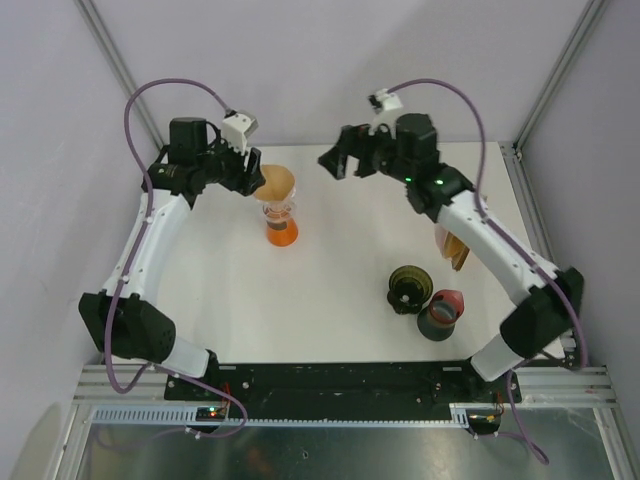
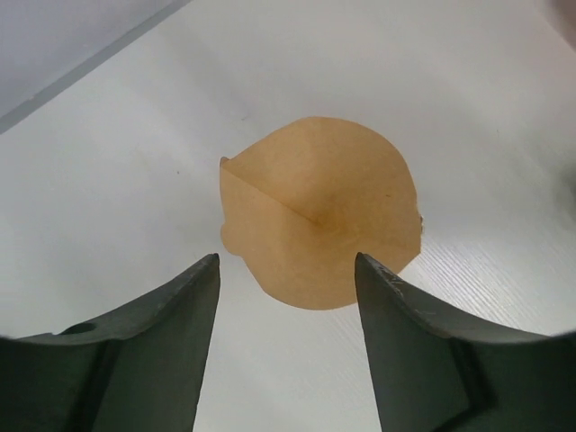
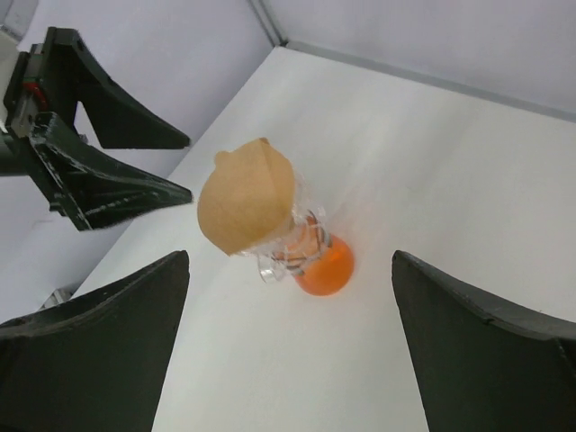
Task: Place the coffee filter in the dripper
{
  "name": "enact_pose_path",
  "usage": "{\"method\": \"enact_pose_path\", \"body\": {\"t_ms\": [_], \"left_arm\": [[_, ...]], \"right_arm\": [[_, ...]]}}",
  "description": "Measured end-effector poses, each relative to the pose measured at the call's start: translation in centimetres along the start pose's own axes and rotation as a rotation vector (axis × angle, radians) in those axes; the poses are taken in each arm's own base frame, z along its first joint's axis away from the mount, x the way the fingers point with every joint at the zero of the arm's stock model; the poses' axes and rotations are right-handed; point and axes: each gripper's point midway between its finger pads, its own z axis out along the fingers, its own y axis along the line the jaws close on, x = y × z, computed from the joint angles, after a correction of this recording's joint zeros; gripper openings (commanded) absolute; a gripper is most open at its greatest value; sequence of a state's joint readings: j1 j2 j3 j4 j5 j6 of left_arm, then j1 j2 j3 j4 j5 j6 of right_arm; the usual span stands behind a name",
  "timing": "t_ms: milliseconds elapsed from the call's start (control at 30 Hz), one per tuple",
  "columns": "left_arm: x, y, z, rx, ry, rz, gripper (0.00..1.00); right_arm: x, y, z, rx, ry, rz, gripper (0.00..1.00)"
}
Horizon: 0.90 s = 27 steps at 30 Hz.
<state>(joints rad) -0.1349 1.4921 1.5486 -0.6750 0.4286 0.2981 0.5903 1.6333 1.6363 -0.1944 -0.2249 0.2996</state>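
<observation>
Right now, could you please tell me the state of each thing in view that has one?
coffee filter: opened into a cone, sitting in the dripper, ungripped.
dripper: upright on its orange base.
left pincer: open, empty.
right pincer: open, empty.
dark green cone: standing on the table.
red-rimmed cup: upright, contents unclear.

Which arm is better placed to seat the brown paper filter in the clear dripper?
Left. The left gripper, open, hangs right beside the brown paper filter in the clear dripper; the right gripper, also open, is farther off.
</observation>
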Motion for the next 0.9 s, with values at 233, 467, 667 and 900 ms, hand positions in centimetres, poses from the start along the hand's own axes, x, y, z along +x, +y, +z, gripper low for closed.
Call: {"method": "enact_pose_path", "body": {"t_ms": [233, 467, 667, 900], "left_arm": [[-1.7, -1.0, -2.1, 0.008, -0.062, 0.031, 0.75], [-1.9, -2.2, -3.4, 0.027, -0.092, 0.064, 0.77], [-0.7, -2.8, -3.5, 0.043, -0.077, 0.062, 0.77], [-0.2, -3.1, -3.3, 0.062, -0.068, 0.058, 0.78]], "right_arm": [[-1.9, -6.1, -8.7, 0.126, -0.092, 0.048, 0.99], [0.8, -7.5, -13.1, 0.277, 0.016, -0.027, 0.99], [3.8, -8.4, -18.6, 0.389, 0.168, -0.164, 0.99], [9.3, -9.6, -23.0, 0.352, 0.420, -0.461, 0.99]]}}
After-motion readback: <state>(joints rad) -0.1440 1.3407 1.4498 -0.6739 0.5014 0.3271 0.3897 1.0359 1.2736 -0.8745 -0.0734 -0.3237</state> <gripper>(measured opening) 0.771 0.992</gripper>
